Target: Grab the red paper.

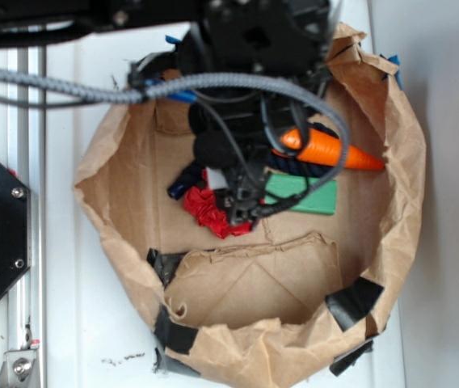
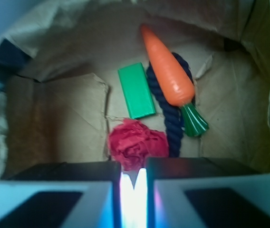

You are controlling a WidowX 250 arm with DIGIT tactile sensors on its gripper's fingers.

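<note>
The red paper (image 1: pixel 211 212) is a crumpled bright red wad on the floor of a brown paper bag (image 1: pixel 250 283). My gripper (image 1: pixel 242 210) hangs over its right edge. In the wrist view the red paper (image 2: pixel 137 142) lies just past the fingertips and its near edge dips into the narrow gap between them. My gripper (image 2: pixel 134 175) is drawn nearly together, pinching that edge. The arm hides the wad's far side in the exterior view.
A green block (image 2: pixel 136 90) lies beyond the wad. Next to it is an orange toy carrot (image 2: pixel 168 71) resting on a dark blue rope (image 2: pixel 173 126). The bag's walls (image 1: pixel 407 162) rise all around, with black tape (image 1: pixel 352 301) on the rim.
</note>
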